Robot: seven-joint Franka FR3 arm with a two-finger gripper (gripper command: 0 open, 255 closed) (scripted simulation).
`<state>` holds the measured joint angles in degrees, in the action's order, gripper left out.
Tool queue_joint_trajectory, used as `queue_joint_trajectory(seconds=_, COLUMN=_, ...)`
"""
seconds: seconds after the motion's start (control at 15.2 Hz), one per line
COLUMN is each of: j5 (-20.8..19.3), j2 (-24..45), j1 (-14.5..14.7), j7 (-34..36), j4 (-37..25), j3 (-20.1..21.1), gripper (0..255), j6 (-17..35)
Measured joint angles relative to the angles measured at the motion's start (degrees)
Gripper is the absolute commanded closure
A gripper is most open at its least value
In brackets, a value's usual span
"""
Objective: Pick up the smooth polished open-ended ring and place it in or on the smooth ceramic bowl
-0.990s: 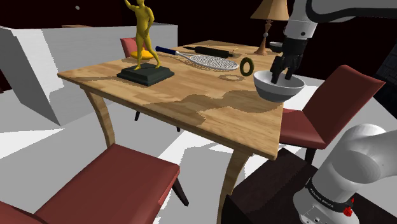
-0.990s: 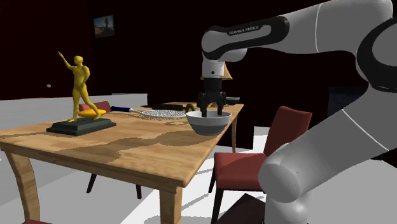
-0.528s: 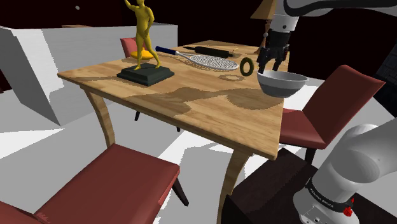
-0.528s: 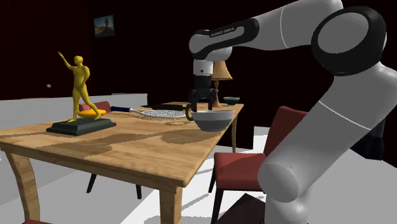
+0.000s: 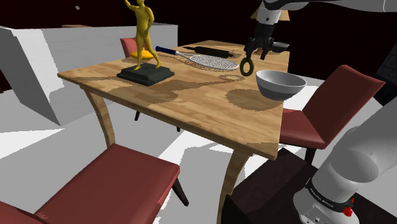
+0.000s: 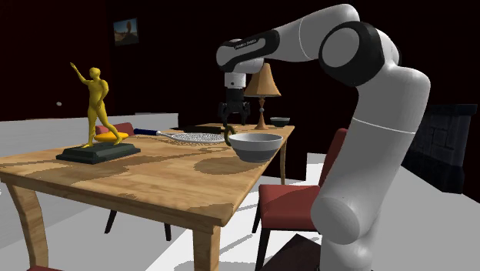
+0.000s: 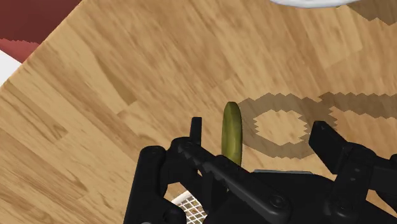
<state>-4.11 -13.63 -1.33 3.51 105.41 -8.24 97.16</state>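
Observation:
An olive-green ring [image 5: 247, 66] stands on edge on the wooden table [image 5: 191, 105], past the white bowl [image 5: 280, 87] that sits near the table's edge on the shoulder view's right. My gripper [image 5: 257, 53] hangs open just above the ring. From the wrist the ring [image 7: 231, 132] shows edge-on between the spread fingers of the gripper [image 7: 259, 130], close to one fingertip [image 7: 196, 126], with no grip on it; the bowl's rim [image 7: 312, 2] lies beyond. The second exterior view has the gripper [image 6: 232, 117] over the ring [image 6: 228, 138], beside the bowl [image 6: 255, 146].
On the table stand a yellow figurine [image 5: 144, 32] on a dark base, a racket [image 5: 210, 61], a dark rolling pin [image 5: 215, 50], a lamp [image 6: 262, 86] and a small dark bowl [image 5: 280, 46]. Red chairs [image 5: 331, 102] stand around it.
The arm has swung away from over the bowl toward the far side of the table and now hangs over the ring. The fingers stayed open.

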Motion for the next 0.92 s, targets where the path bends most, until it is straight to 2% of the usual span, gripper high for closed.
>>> queue_joint_trajectory(seconds=0.2, j5=0.7, j2=6.2, j1=-0.5, j7=-0.4, j4=-7.3, j3=-1.0, gripper=0, j6=-0.3)
queue_joint_trajectory(seconds=0.26, j5=0.8, j2=7.2, j1=-0.6, j7=-0.5, j4=-8.0, j3=-1.1, gripper=0, j6=0.0)
queue_joint_trajectory(seconds=0.92, j5=0.8, j2=7.6, j1=-0.8, j7=-0.4, j4=-3.2, j3=-1.4, gripper=0, j6=5.3)
